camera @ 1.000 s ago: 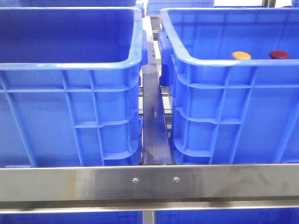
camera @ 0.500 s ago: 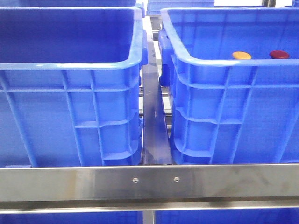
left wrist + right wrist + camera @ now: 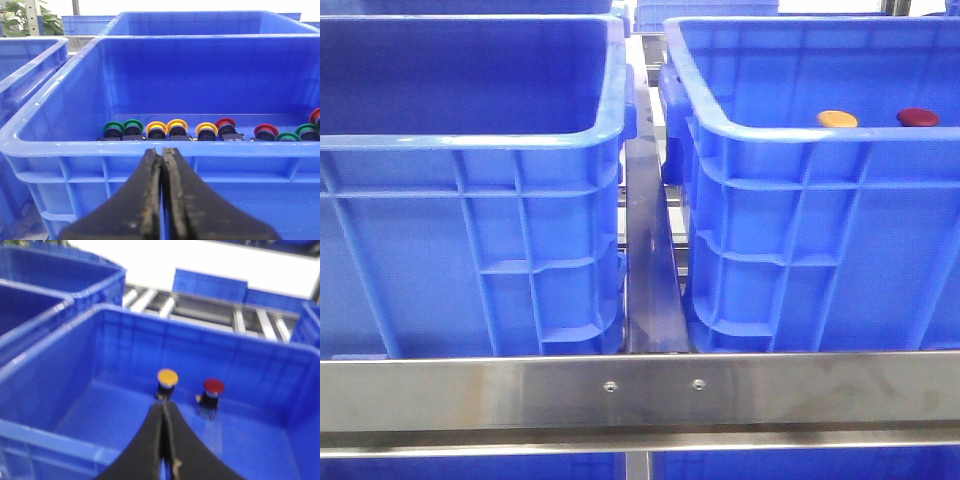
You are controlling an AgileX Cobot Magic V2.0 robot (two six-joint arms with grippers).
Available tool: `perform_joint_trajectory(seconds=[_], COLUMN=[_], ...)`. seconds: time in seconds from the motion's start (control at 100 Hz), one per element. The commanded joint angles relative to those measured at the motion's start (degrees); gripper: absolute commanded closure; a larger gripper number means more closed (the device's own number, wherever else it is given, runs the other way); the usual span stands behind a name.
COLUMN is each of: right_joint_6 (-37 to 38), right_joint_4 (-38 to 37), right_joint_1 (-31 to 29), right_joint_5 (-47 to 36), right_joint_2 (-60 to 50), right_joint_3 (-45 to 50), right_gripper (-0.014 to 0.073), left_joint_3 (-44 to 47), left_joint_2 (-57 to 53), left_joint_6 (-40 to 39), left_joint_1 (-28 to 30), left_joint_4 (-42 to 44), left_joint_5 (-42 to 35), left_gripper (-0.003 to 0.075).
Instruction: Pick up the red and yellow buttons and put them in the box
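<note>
The orange-yellow button [image 3: 837,119] and the dark red button [image 3: 917,117] stand side by side inside the right blue crate [image 3: 800,135]. The right wrist view shows the yellow [image 3: 167,376] and the red [image 3: 213,386] on black bases on that crate's floor. My right gripper [image 3: 164,406] is shut and empty, above the crate's near side, short of the yellow button. My left gripper [image 3: 162,151] is shut and empty, just outside the near rim of a blue crate [image 3: 75,147]. Neither gripper shows in the front view.
The left blue crate [image 3: 470,140] stands beside the right one, with a metal rail [image 3: 650,290] between them and a steel bar [image 3: 640,385] in front. In the left wrist view, a row of several green, yellow and red buttons [image 3: 177,129] lies along that crate's floor. More crates stand behind.
</note>
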Motion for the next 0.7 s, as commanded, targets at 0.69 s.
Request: perform_joint_trajectory(seconds=[0.69], right_joint_6=[82.36], right_joint_4=[-76.52], right_joint_1=[7.87], right_joint_5=[-25.88], right_joint_2=[-10.38], right_joint_3=[15.65], right_gripper=[0.0634], left_joint_3=[2.97], left_joint_2=[-1.7], left_joint_6=[-0.65], left_joint_1=[0.17], left_joint_4=[0.0], left_joint_5=[-4.33], left_gripper=[0.074])
